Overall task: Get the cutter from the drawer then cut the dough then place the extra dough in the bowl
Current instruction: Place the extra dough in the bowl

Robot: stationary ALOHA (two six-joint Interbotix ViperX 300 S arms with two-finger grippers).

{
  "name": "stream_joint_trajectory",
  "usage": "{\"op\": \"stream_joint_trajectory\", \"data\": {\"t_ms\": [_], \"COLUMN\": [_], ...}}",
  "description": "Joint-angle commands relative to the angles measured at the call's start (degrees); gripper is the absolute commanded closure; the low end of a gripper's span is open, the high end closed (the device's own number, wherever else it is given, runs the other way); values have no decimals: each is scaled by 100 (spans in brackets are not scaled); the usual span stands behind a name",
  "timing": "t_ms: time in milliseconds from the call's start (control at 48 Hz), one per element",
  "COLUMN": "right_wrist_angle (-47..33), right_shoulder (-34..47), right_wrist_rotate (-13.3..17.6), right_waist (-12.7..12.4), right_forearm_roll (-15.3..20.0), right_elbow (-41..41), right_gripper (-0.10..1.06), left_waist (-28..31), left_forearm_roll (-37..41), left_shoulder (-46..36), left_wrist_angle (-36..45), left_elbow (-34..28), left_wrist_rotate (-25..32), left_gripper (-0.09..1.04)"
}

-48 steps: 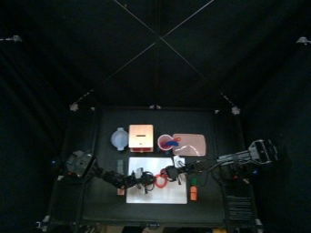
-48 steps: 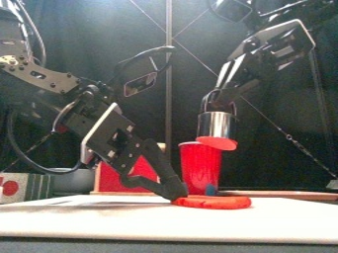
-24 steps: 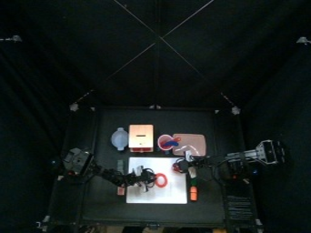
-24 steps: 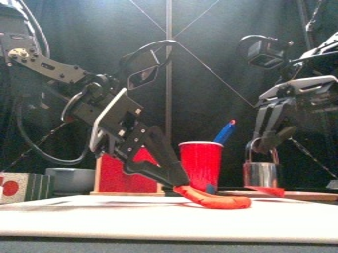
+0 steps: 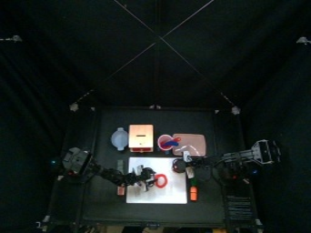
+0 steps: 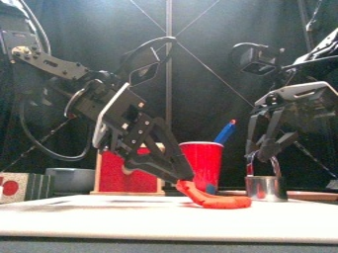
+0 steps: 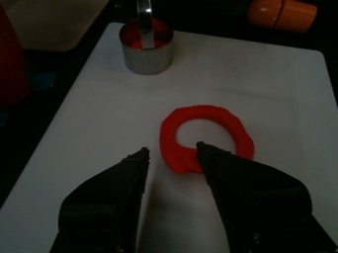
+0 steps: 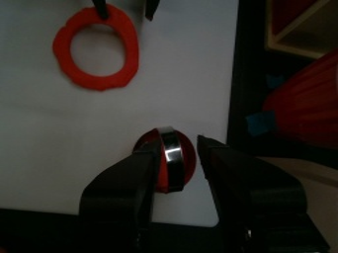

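We see the dough ring (image 7: 207, 113) lying flat on the white cutting board (image 5: 165, 195), just right of the board's middle, with its hole facing up. It is close to round, so we can name no clear long axis. In the front view its left end looks a little raised off the board, toward the left arm.

The left gripper (image 7: 172, 150) comes down at a slant from the left. Its jaws are partly open and straddle the near band of the ring, one tip outside the ring and the other at the edge of the hole. A gap shows on only one side of the band, so we do not read this as a firm grip.

The cutter (image 6: 266, 188) stands upright on the right part of the board, well apart from the ring. Its axis is vertical, and red dough fills its round inside. The right gripper (image 8: 177, 145) slants down over it, around the silver handle on top. We cannot tell whether it grips the handle or merely frames it.

Behind the board, the red cup (image 6: 203, 163) holds a blue knife (image 6: 227, 130) that leans up and to the right. The cup stands just left of the pink tray (image 5: 195, 146). The wooden box (image 5: 141, 138) is left of the tray, and the bowl (image 5: 118, 138) is left of the box.
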Motion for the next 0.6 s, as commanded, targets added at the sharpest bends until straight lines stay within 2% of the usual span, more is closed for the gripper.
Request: {"op": "stream_joint_trajectory", "data": {"t_ms": [21,188,417,604], "right_wrist_angle": [0,0,-35,-35], "right_shoulder": [-281,-404,-396,-378], "right_wrist_rotate": [0,18,0,9], "right_waist": [9,9,9,88], "right_forearm_roll": [9,18,185,185], "right_elbow": [-149,-158,-149,-158], "right_gripper": [21,21,21,21], "left_waist": [18,18,229,527], "left_forearm_roll": [18,202,940,958], "left_shoulder": [-316,-334,88,237], "left_wrist_angle": [-97,-167,-44,431], "left_elbow": [62,114,-220,-387], "left_wrist_rotate": [9,53,9,53], "left_gripper": [12,12,12,12]}}
